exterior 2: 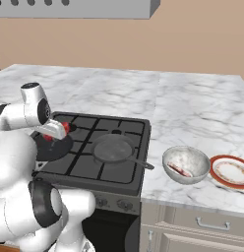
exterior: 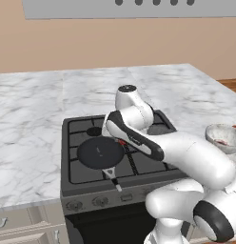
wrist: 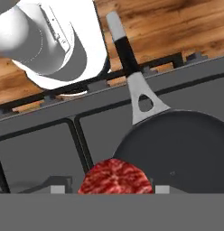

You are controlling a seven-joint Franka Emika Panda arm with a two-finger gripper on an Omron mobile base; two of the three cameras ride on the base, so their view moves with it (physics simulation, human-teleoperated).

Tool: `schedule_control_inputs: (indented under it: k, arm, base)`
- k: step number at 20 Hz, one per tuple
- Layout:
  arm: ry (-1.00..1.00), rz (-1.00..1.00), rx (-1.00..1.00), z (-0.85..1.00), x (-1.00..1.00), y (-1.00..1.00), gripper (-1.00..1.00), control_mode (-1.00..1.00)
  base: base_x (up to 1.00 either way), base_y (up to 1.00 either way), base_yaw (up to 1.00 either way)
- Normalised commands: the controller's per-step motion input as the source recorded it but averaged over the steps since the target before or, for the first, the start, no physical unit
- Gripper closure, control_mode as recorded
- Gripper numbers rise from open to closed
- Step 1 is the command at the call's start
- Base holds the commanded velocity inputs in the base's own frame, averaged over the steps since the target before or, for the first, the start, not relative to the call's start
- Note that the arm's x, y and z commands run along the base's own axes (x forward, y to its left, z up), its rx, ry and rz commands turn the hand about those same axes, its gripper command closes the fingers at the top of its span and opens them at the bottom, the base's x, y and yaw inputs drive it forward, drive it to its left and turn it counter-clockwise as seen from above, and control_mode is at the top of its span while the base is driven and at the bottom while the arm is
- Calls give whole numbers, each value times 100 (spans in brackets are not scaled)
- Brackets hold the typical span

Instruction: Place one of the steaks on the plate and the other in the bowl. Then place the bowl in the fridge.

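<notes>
The marbled steak (wrist: pixel 116 176) is gripped in the pincer (wrist: pixel 116 189) above the pan (wrist: pixel 177 151); it should be carried level to the plate (exterior 2: pixel 231 172).

The counter (exterior 2: pixel 193 106) looks like polished white marble veined grey, the stove (exterior 2: pixel 89 170) matt dark metal, the pan (wrist: pixel 177 149) smooth dull grey with a brushed-metal handle, the bowl (exterior 2: pixel 186 164) mottled glazed ceramic, the plate (exterior 2: pixel 231 171) glossy, the steak (wrist: pixel 116 177) rough and marbled, the floor (wrist: pixel 168 27) varnished wood.
</notes>
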Motion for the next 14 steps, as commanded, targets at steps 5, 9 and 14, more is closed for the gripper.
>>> schedule_control_inputs:
  k: [5,9,14]
  arm:
    - [-3,15,4,53,-60,-100,100,-100]
    - [1,23,1,57,-62,-95,100,-100]
    - [7,16,-1,48,-47,-89,100,-100]
  base:
    - [0,0,0]
    - [0,0,0]
    - [0,0,0]
